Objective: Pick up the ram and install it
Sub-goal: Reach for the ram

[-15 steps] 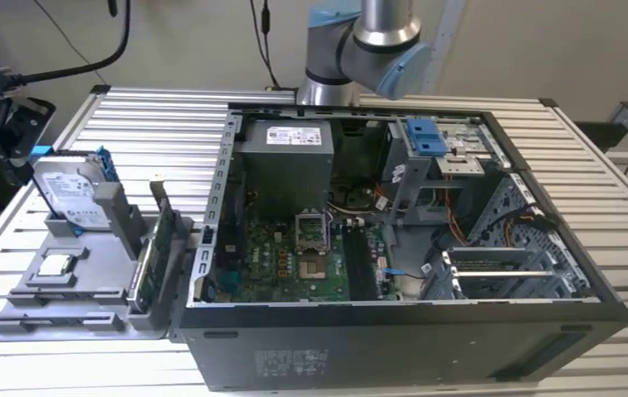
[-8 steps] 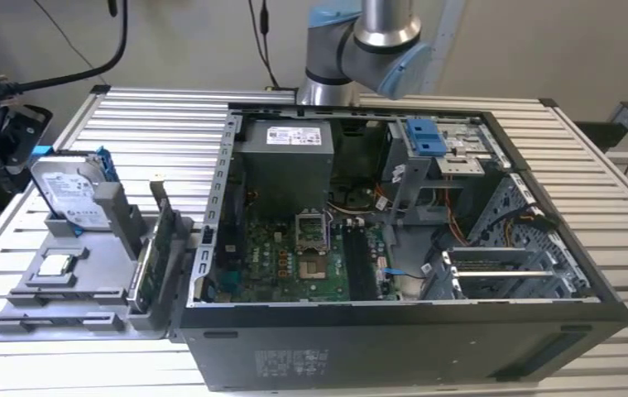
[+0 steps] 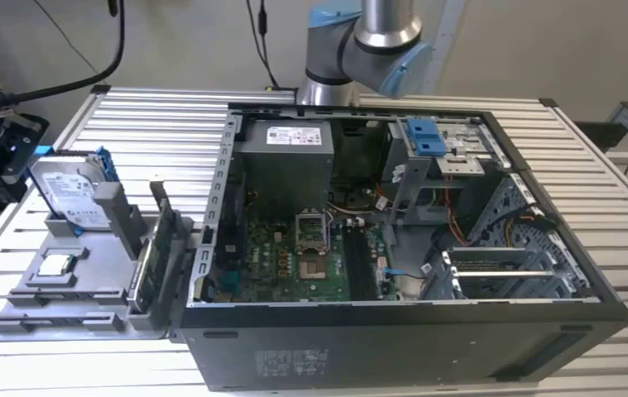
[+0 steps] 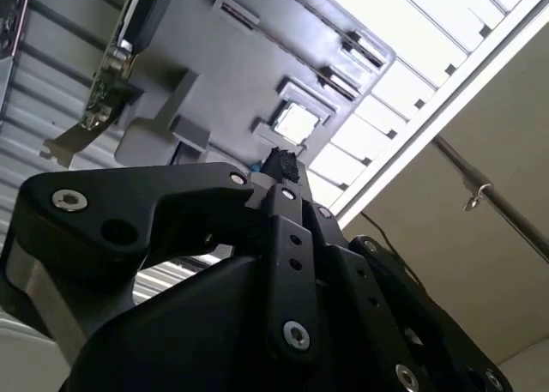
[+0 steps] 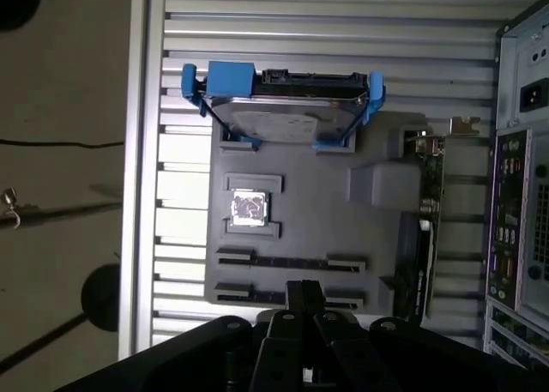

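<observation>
**Exterior view.** You are looking at an open black computer case (image 3: 424,339) that is lying on its side on a ribbed aluminium table (image 3: 159,116), so its green motherboard (image 3: 291,269) is facing upward for access from above. At the exterior view's left, a grey moulded parts holder (image 3: 26,327) is keeping the loose components apart. These are a silver hard drive in a blue bracket (image 3: 71,186), a small square silver processor chip (image 3: 56,265) and an upright expansion card (image 3: 154,256). The grey-and-blue robot arm (image 3: 363,37) is being cut off by the frame's upper edge. The holder's front rests are too small here to tell what they are carrying.

**First wrist view.** You are looking straight down on the holder. The ram (image 5: 292,262), a slim dark circuit-board stick, appears to be sitting edge-up across a pair of slotted rests, which are presenting its thin edge for a pinch from above. It is reading only as a thin line, so treat this as a judgement. The black linkage gripper (image 5: 304,296) is hovering over the neighbouring pair of rests, just beside the ram. Its fingers are pressed together and pinching nothing that you can see. They are covering the middle of that second row, so what is lying there cannot be told.

**Second wrist view.** The gripper's linkages are converging on a single tip, which agrees with fingers drawn together. The holder is slanting beyond them, and the ram is hard to pick out.
</observation>
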### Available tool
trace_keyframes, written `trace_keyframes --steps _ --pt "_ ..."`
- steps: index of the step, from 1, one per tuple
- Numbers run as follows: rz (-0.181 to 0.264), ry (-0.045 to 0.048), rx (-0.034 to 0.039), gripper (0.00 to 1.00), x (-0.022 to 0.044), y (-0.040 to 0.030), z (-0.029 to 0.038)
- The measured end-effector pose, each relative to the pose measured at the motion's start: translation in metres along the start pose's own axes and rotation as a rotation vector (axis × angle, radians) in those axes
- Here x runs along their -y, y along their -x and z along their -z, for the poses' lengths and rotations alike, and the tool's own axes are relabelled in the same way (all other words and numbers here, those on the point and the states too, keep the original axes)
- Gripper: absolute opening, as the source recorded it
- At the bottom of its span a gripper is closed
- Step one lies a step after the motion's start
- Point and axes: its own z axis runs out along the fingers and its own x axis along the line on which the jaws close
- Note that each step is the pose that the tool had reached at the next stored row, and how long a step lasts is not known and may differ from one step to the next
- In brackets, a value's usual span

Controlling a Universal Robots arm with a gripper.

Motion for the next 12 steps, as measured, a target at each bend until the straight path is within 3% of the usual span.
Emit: trace_keyframes --steps 12 --pt "0.009 -0.0003 -0.0013 0.11 0.0193 0.0054 -0.0005"
